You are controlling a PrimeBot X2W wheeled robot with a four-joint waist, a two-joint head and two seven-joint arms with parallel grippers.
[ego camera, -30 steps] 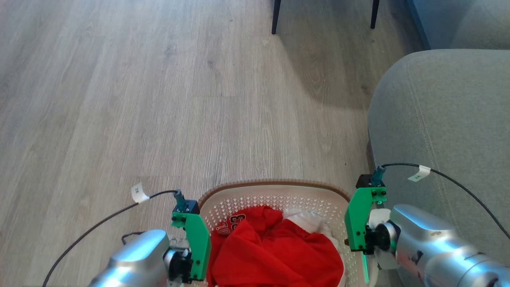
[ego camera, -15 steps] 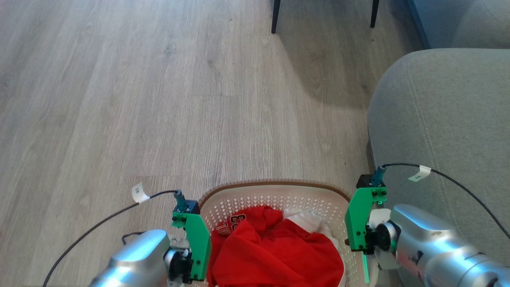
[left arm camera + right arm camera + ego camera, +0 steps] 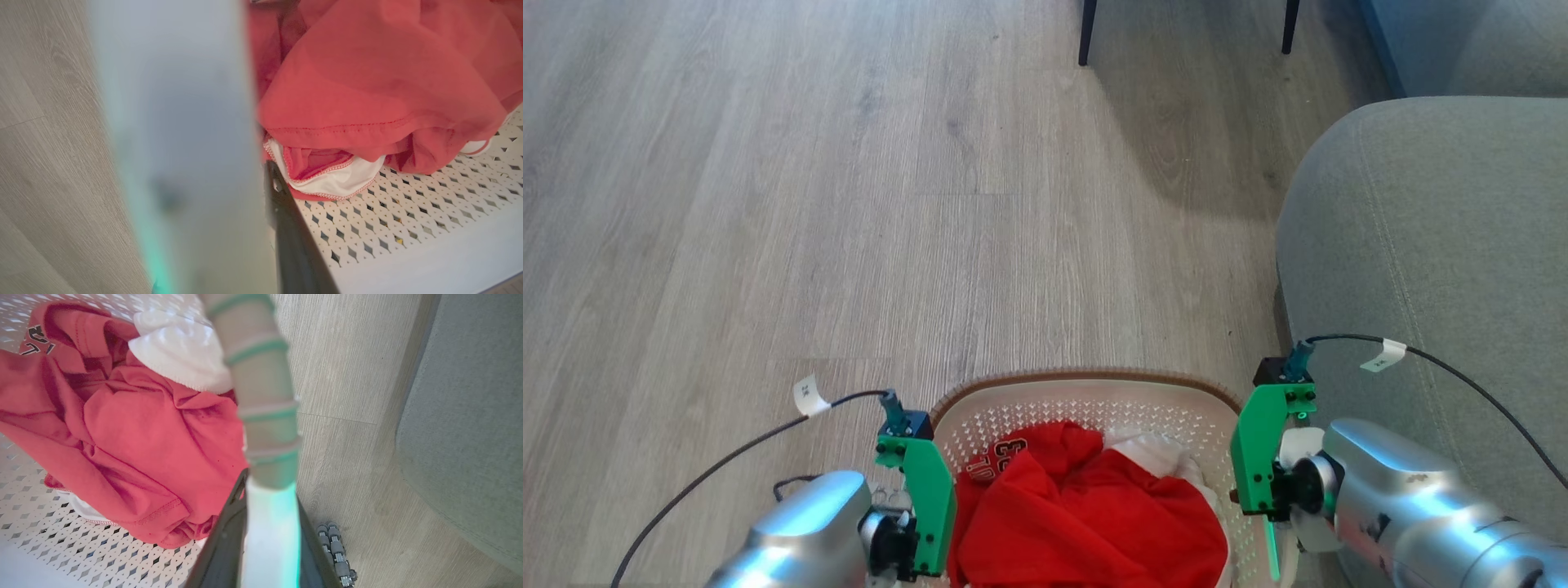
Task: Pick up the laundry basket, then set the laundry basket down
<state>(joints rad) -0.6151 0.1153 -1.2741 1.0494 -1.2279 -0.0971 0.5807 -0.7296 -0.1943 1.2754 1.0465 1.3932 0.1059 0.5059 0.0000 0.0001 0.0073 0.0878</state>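
Centrally, at the bottom edge of the head view, the laundry basket (image 3: 1086, 390) is seen between the robot's arms (image 3: 1405, 490). Its brown rim is curved toward the wooden floor (image 3: 849, 204) ahead and its near part is cut off by the picture's edge. A crumpled red garment (image 3: 1086, 514) with dark lettering is heaped inside it, and a white cloth (image 3: 1156, 451) is tucked against the garment on the right side. The left hand (image 3: 255, 179) is set at the basket's left side. In the left wrist view a blurred pale band of the basket's edge is seen rising from the hand's middle. One dark finger (image 3: 294, 237) is pressed against the band's inner face, over the perforated wall, and the other is covered by the band, so the hand is taken to be closed narrowly on that edge. The right hand (image 3: 269, 490) is closed on the basket's right side, where a ribbed pale strip of the edge is clamped between the two dark fingers and lit by a green glow. A grey sofa (image 3: 1421, 245) is seen just beside the right arm, and two dark furniture legs (image 3: 1086, 33) stand well apart at the top of the head view. Whether the basket's base is touching the floor cannot be told.
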